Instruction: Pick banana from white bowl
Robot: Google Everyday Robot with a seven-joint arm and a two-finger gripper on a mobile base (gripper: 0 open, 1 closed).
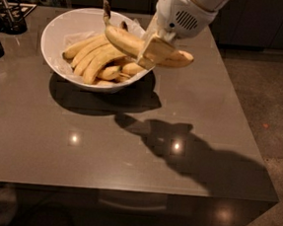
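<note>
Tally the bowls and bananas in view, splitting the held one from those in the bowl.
white bowl: 1
banana gripped by the pincer, over the bowl's right rim: 1
loose bananas in the bowl: at least 5, piled and overlapping
Total: at least 7

Glossy brown table point(39, 145) reflecting light spots, dark cabinets point(258, 21) behind, speckled floor point(269, 96) beside.
</note>
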